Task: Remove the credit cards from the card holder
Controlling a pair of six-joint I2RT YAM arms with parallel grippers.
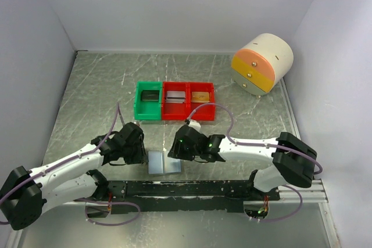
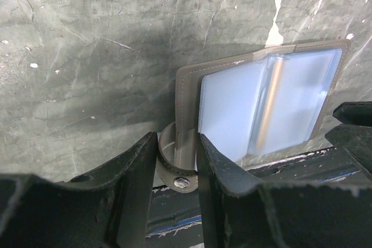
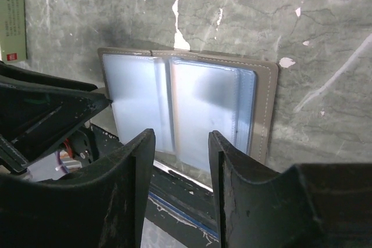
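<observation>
The card holder [image 1: 164, 162] lies open at the table's near edge, with grey panels and pale blue pockets facing up. My left gripper [image 1: 145, 154] is at its left edge. In the left wrist view the gripper [image 2: 178, 143] is part open around the holder's [image 2: 267, 103] grey edge and snap strap [image 2: 177, 172]. A thin orange-tan strip [image 2: 269, 106] shows through the pockets near the fold. My right gripper [image 1: 173, 150] is open and empty over the holder's right side. In the right wrist view it [image 3: 181, 137] hovers above the holder's [image 3: 192, 103] near edge. An orange-tan card [image 1: 201, 96] lies in the right red bin.
A green bin [image 1: 139, 108] and two red bins [image 1: 175, 113] stand in a row behind the holder. A round cream, orange and yellow drawer unit [image 1: 261, 62] stands at the back right. The black mounting rail [image 1: 186, 189] runs just in front of the holder.
</observation>
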